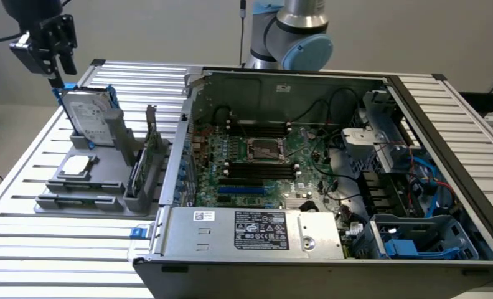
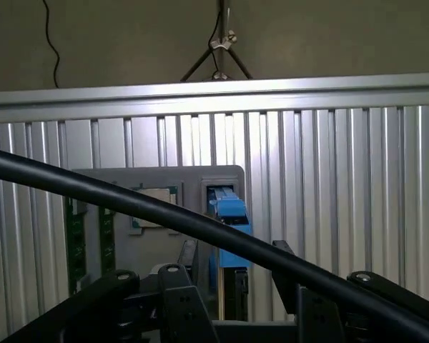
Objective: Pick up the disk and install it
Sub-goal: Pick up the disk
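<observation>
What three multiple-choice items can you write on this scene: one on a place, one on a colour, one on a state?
1. Where is the disk? A. in the grey holder beside the computer case B. inside the case C. on top of the case
2. What colour is the disk's frame? A. red B. blue C. yellow
3. How is the gripper? A. shut on the disk B. open, above the disk C. open, inside the case
Key: 1 A, it stands in the holder; 2 B, its edge shows blue; 3 B, the fingers stand apart, holding nothing.
</observation>
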You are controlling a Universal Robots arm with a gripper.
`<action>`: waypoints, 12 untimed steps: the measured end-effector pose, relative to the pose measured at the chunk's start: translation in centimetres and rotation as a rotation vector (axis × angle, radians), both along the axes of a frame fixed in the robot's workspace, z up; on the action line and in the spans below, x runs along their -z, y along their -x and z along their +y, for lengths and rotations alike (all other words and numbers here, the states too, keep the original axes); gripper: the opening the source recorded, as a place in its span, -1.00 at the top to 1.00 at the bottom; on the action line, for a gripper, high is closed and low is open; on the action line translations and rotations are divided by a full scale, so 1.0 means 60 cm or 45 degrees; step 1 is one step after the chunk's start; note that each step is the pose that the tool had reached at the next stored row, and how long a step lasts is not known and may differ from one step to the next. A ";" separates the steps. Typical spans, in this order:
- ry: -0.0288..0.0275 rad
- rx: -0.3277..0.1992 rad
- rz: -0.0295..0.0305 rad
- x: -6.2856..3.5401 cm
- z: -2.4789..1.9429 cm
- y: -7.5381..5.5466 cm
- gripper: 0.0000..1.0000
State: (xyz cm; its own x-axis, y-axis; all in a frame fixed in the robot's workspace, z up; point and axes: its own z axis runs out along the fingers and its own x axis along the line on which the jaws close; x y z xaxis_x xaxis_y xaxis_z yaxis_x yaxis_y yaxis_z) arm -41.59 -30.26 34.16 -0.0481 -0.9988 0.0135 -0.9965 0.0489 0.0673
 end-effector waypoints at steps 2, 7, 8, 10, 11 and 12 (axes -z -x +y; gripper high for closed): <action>0.0000 -0.006 0.0001 0.006 0.0000 0.000 -0.08; 0.0000 -0.019 -0.0002 0.021 0.0008 0.003 -0.08; 0.0001 -0.021 -0.0002 0.024 0.0012 0.004 -0.08; 0.0001 -0.029 -0.0012 0.030 0.0024 0.006 -0.08; 0.0001 -0.033 -0.0020 0.033 0.0029 0.006 -0.08; 0.0000 -0.038 -0.0034 0.036 0.0034 0.007 -0.08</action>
